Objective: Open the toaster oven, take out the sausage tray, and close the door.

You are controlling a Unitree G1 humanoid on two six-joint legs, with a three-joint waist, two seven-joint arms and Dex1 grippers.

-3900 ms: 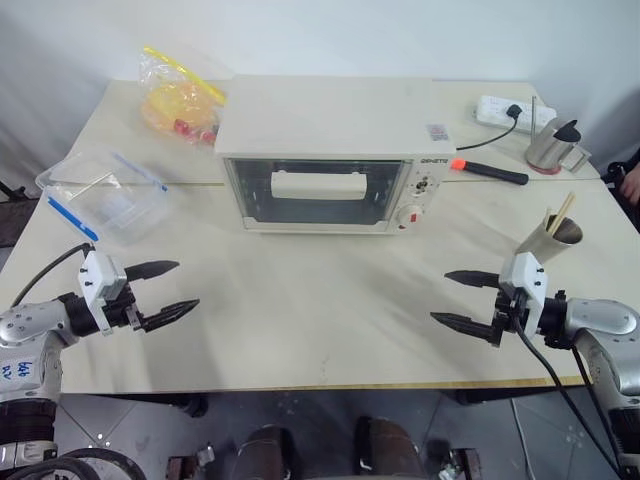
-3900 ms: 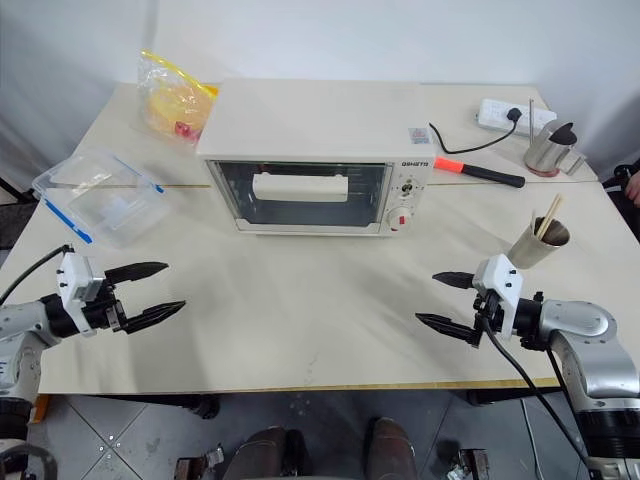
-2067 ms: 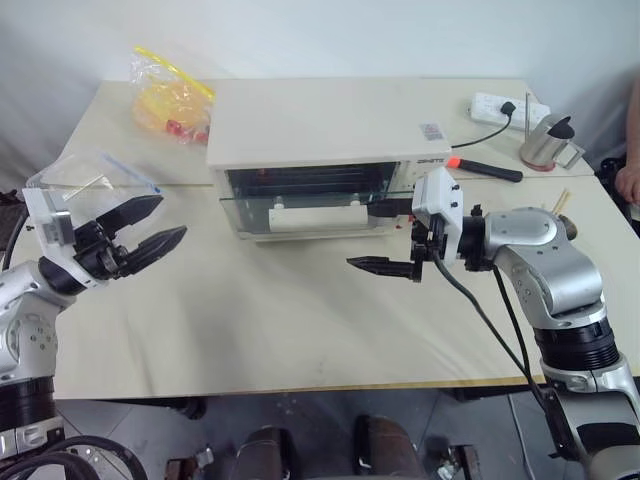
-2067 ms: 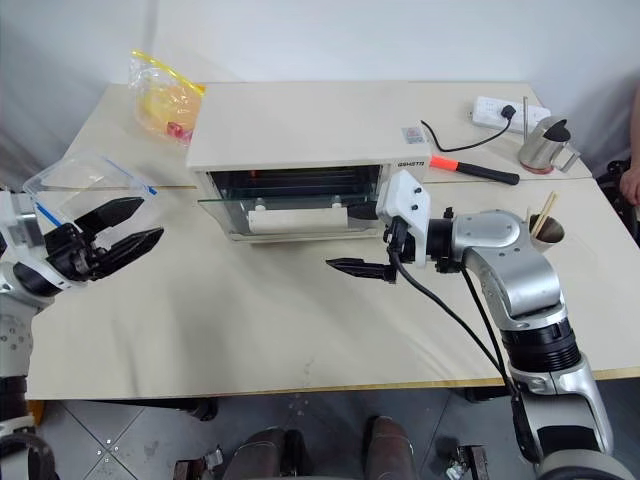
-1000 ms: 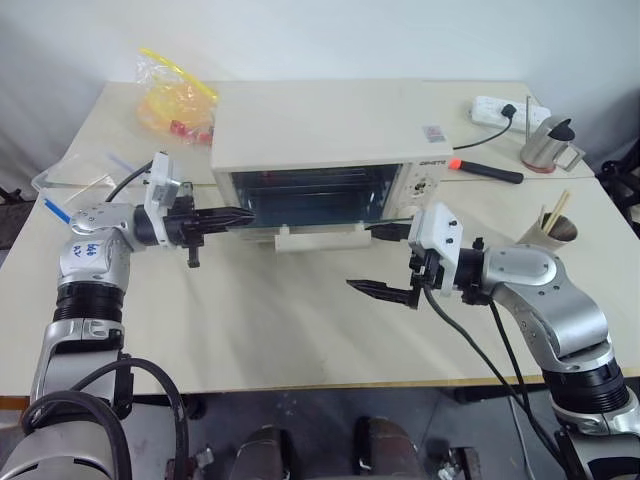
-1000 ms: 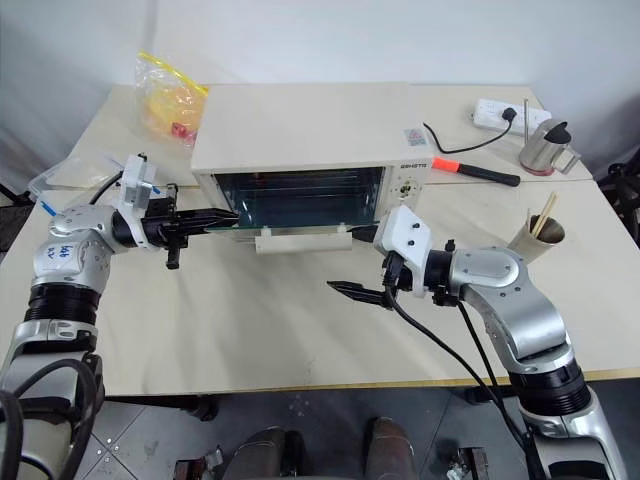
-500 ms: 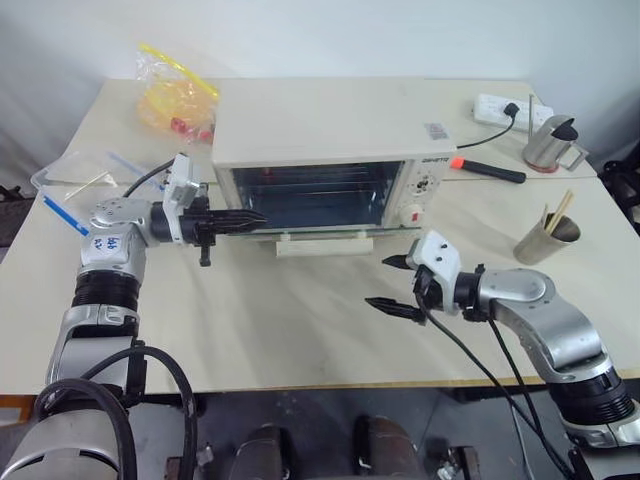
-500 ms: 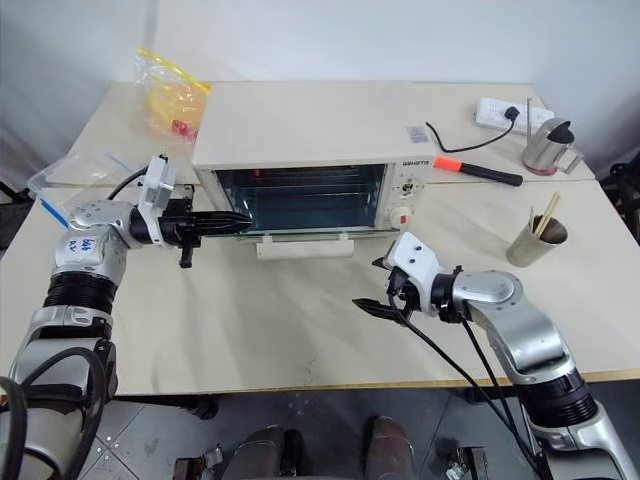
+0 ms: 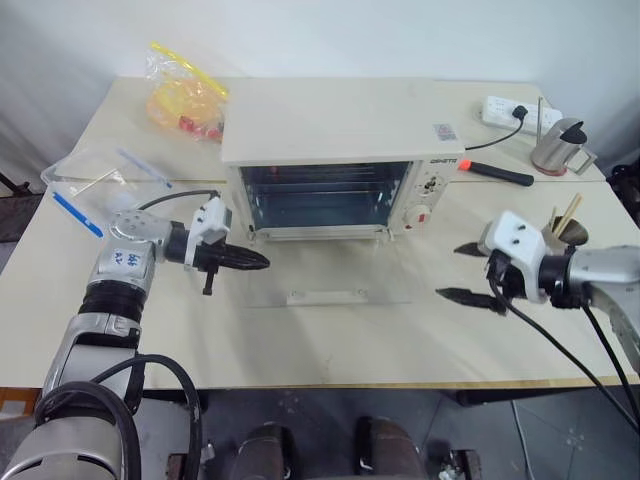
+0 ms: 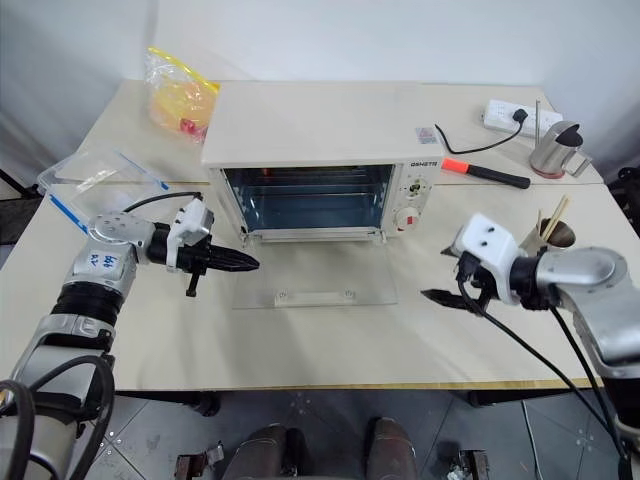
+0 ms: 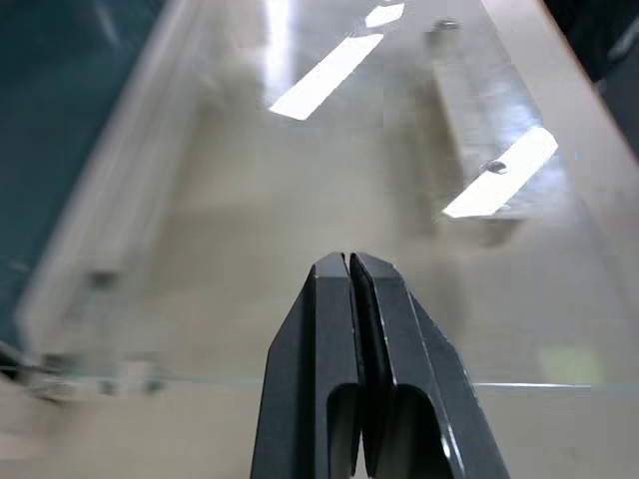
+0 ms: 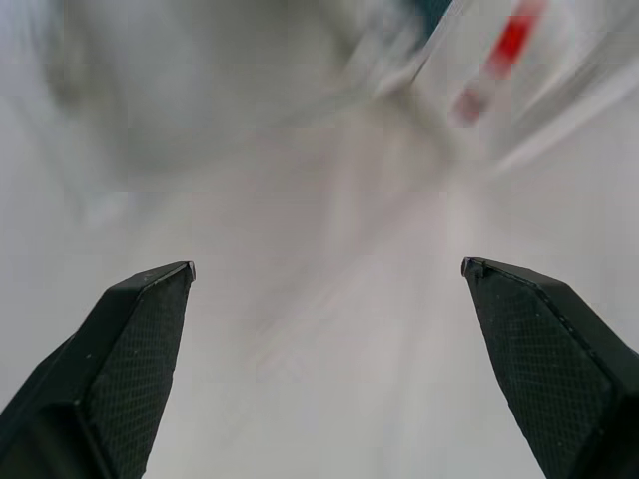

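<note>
— One step of three is judged done: the door (image 10: 315, 287) is folded right down onto the table (image 10: 300, 340), its glass lying flat in front of the oven (image 10: 318, 160), handle (image 9: 326, 296) at the outer edge.

— And the tray?

— Nothing is taken out yet. Wire shelves are seen inside the open cavity, but the tray itself cannot be made out among them, nor can the sausage. It is presumed to be in there, since no tray is seen on the table.

— How are the grippers placed?

— The left gripper (image 9: 262, 262) is held with its fingers pressed together and empty, its tip at the left edge of the lowered glass; whether the glass is touched cannot be told. In the left wrist view the closed fingers (image 11: 357, 329) are seen over the glass. The right gripper (image 9: 463, 271) is held over the table to the right of the door, near the cup (image 9: 565, 228), jaws wide apart, nothing between them.

— What is left, then?

— Two steps: the tray has to be reached and drawn out over the door, then the door swung up and shut. The open right gripper is judged the likelier one for the reach, though that is only a guess.
</note>
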